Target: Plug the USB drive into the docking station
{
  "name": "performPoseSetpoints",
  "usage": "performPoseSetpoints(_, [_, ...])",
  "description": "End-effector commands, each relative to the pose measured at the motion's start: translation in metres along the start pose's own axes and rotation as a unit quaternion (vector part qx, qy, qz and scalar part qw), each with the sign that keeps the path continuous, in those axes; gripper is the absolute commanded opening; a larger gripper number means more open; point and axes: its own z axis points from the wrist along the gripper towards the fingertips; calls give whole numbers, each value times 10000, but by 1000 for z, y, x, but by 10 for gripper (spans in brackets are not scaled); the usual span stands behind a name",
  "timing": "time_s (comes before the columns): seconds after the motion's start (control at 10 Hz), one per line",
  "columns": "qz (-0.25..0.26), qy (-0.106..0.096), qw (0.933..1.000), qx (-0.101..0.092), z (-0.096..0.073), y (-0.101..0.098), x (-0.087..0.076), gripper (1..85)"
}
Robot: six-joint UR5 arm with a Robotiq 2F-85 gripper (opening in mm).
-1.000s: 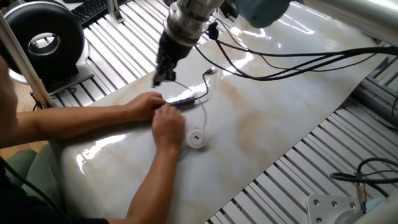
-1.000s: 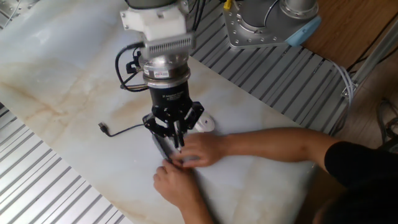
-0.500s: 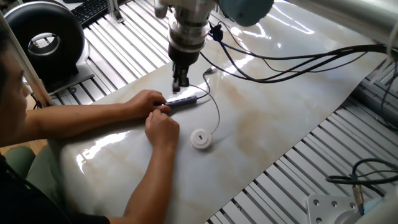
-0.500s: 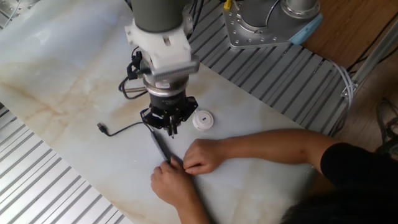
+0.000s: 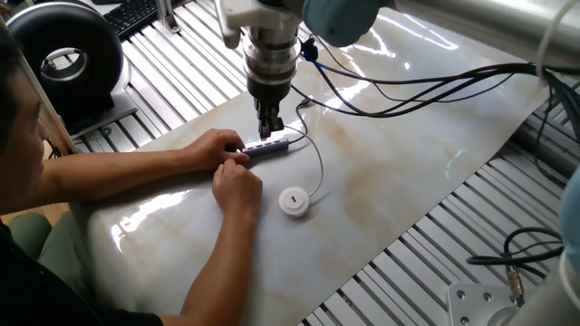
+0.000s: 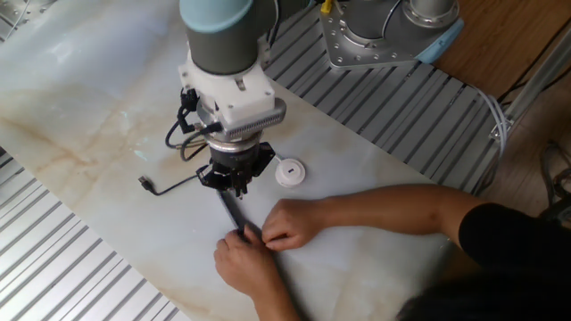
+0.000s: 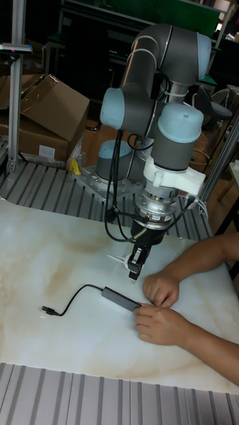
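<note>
At far left, off the marble-patterned tabletop (image 5: 426, 136): a black ring-shaped fan housing (image 5: 59, 56), no part of the job.

Then two bare human hands, the farther hand (image 5: 216, 148) and the nearer hand (image 5: 237, 188), pressed together on the left end of the slim silver-grey bar-shaped docking station (image 5: 268, 146). Most likely there to pin the bar flat, so that a push into a port does not slide it across the smooth top.

From the other fixed view, its short black cable (image 6: 178, 183) trailing off to a small free plug (image 6: 147, 183), out of the way.

Directly over the bar's right half, pointing straight down: the black two-finger gripper (image 5: 267, 127). Fingers drawn almost together, seemingly pinching the small plug on the thin white cable (image 5: 318, 167); too small to confirm, though the cable does run up to the fingertips. Held vertical and close above the bar, presumably to line the plug up with a socket on its upper or side face.

Further right and nearer: the small white round puck of the USB drive (image 5: 293, 201), flat on the tabletop, apart from hands and bar, with slack cable allowing travel.

Plug apparently not yet seated.
</note>
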Motion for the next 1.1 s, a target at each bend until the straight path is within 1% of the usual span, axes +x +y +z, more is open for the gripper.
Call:
performPoseSetpoints(0.0, [-315,-53,9995,-75,9,-2,-3,13])
performPoseSetpoints(0.1, [-420,-82,9990,-85,11,-3,-5,13])
performPoseSetpoints(0.3, [-461,-155,9988,-85,16,-5,-7,13])
performPoseSetpoints(0.7, [-526,-114,9985,-62,20,-8,-4,13])
performPoseSetpoints(1.0, [-445,-177,9988,-69,21,-7,-8,13])
